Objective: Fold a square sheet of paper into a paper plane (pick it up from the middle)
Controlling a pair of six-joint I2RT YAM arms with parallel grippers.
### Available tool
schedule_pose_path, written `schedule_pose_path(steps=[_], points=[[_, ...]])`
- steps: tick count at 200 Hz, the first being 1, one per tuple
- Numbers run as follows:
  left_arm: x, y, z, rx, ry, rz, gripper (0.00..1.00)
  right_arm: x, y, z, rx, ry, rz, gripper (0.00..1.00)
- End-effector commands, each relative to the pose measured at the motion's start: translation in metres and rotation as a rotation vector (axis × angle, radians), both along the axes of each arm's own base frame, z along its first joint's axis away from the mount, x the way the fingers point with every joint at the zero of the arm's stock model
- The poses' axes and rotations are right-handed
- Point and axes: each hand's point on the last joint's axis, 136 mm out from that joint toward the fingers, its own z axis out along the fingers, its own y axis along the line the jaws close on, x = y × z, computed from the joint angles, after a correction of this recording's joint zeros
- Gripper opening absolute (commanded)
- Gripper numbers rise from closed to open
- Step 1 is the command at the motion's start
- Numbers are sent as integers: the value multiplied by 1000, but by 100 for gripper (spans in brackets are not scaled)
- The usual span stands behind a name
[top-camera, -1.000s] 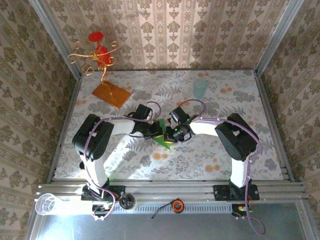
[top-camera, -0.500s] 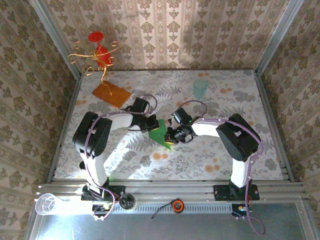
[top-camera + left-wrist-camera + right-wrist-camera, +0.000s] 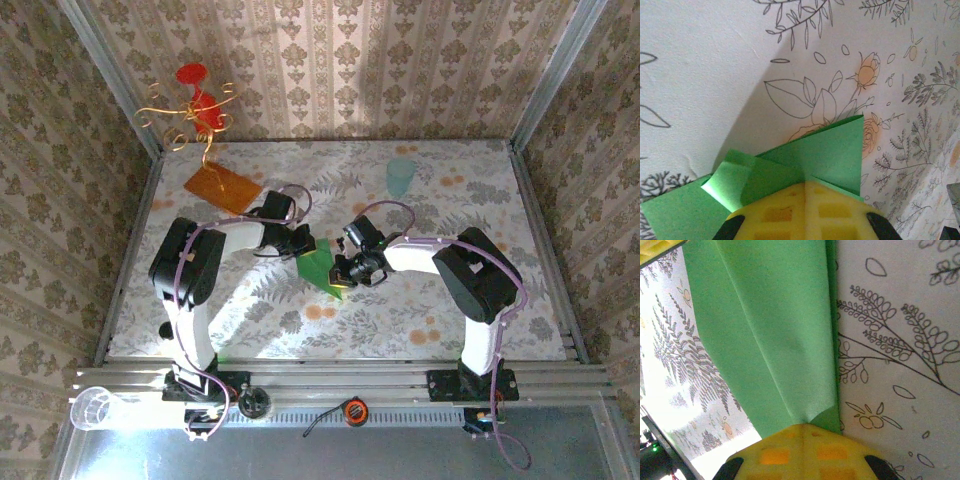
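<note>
The paper plane [image 3: 318,268] is a green folded sheet, held just above the floral tablecloth between my two grippers near mid-table. My left gripper [image 3: 300,245] is shut on its back-left end. In the left wrist view the yellow pads [image 3: 790,210] are pressed together over layered flaps of the paper plane [image 3: 835,150]. My right gripper [image 3: 346,270] is shut on the paper's right edge. In the right wrist view the paper plane [image 3: 770,330] fans out from the closed pads [image 3: 805,455], with a long crease running away from them.
An orange-brown board [image 3: 222,187] lies at the back left, by a red and gold wire ornament [image 3: 195,110]. A pale teal cup [image 3: 401,176] stands at the back right. Patterned walls close in three sides. A clear cup [image 3: 95,408] sits by the front rail.
My left gripper has pulled away to the back left, widening the gap between the grippers. More of the green paper now shows spread between them. The right gripper has barely shifted.
</note>
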Motion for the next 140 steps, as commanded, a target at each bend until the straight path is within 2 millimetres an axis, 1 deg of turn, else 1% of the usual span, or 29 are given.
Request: schedule_pose_path(steps=[1,14,35,48,50,52,67,82,114,130,140], points=[[12,21,-21,43,-20,16,2,-65,-67,-62,-303,252,-21,0],[14,17,-12,17,-49,-9,2,-64,-66,-62,-301,253,-22,0],[14,2,19,-40,-123,-51,2,-64,-65,-61,-296,252,-24,0],[15,-2,38,-75,-160,-53,2,-63,-65,-61,-293,252,-24,0],[8,-11,41,-82,-163,-76,2,-64,-65,-61,-293,253,-24,0],[6,-14,44,-88,-168,-82,2,-64,-65,-61,-294,253,-24,0],[-3,-21,54,-110,-184,-87,1,-64,-65,-61,-293,253,-25,0],[-16,-25,51,-109,-169,-93,1,-64,-65,-62,-294,256,-26,0],[-43,-29,29,-79,-106,-128,1,-65,-64,-63,-286,258,-27,0],[-51,-31,20,-72,-80,-143,1,-65,-64,-63,-285,256,-26,0],[-53,-34,17,-79,-71,-152,1,-65,-64,-63,-285,256,-26,0]])
